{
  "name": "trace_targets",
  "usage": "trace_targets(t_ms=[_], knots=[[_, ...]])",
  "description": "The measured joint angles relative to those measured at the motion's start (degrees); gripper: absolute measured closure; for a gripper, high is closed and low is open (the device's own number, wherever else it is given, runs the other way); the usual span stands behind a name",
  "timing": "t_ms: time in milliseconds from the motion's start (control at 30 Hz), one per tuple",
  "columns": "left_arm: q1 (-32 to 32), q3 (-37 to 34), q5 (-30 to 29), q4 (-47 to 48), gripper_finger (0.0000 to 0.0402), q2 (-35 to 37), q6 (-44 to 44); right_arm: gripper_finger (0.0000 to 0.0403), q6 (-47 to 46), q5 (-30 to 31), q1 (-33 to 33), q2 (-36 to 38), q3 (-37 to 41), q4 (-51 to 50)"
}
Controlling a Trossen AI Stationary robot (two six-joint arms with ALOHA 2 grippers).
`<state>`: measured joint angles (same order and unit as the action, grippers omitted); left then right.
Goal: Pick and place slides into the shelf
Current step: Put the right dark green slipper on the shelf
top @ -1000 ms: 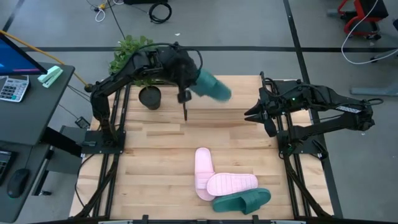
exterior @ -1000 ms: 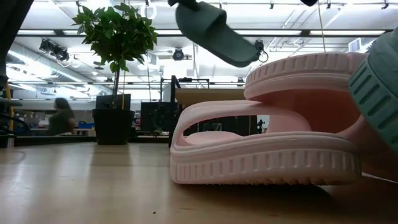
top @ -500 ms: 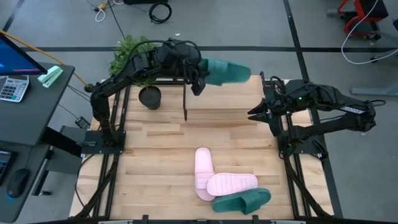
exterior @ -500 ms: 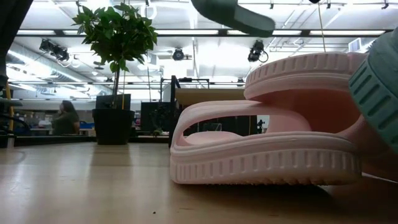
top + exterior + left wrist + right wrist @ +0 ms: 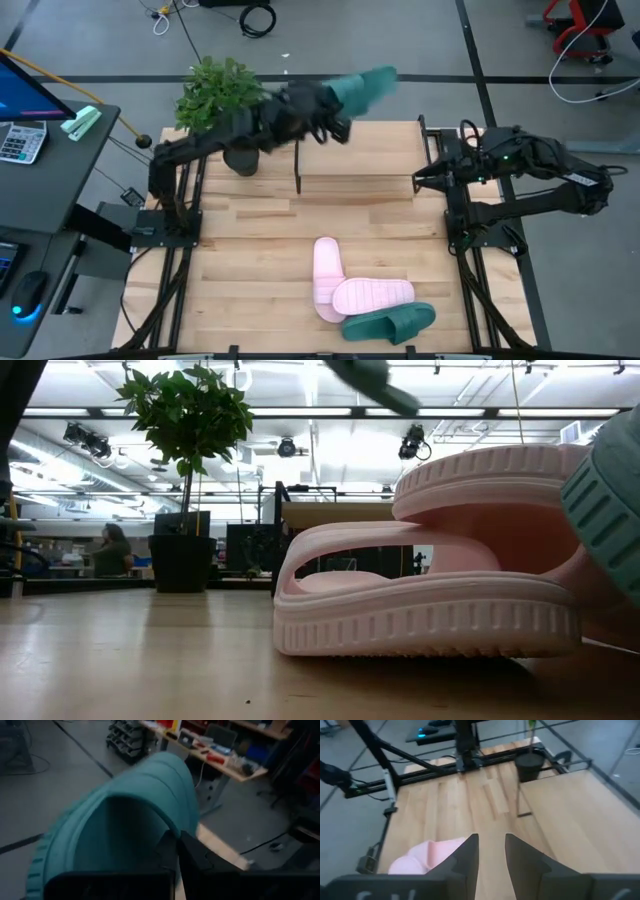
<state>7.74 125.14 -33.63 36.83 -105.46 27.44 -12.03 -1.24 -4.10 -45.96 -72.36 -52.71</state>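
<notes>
Left end effector [image 5: 335, 118]: clamped on one dark teal-green ribbed foam slide [image 5: 362, 88], upper centre of frame, above the light wooden plank shelf [image 5: 355, 158]. Right end effector [image 5: 418, 181]: partly open, empty, right of the shelf. Remaining slides: two pale pink [image 5: 340, 285], one teal [image 5: 390, 323], lower centre on the counter [image 5: 240, 250].

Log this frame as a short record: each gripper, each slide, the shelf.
left gripper: shut on teal slide, raised over the table's far edge
right gripper: open, empty, at the table's right side
pink slides: two, overlapping, near edge of table
second teal slide: on table, against the pink pair
shelf: top bare
</notes>
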Motion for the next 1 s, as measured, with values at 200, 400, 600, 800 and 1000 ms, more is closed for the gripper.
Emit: trace_targets(t_ms=[200,400,600,800,1000], knots=[[-4.76,-9.19,-7.96,-17.16,0.0393,-0.17,5.84,0.0307,0.24,5.47,0.00,2.64,0.00,-0.58],[-7.63,-15.10,-16.99,-28.66,0.0393,-0.09,13.64,0.0309,2.29,7.29,-0.01,4.62,0.00,-0.62],[-11.44,-21.78,-31.00,-37.26,0.0393,-1.32,32.41,0.0309,12.18,5.47,0.00,6.61,0.00,-2.73],[-15.14,-23.47,-45.23,-47.01,0.0393,-8.06,49.28,0.0308,22.28,5.45,0.00,7.46,0.00,-3.36],[-16.36,-21.54,-48.33,-61.91,0.0393,-16.30,51.50,0.0309,22.23,5.45,0.00,7.46,0.00,-3.65]])
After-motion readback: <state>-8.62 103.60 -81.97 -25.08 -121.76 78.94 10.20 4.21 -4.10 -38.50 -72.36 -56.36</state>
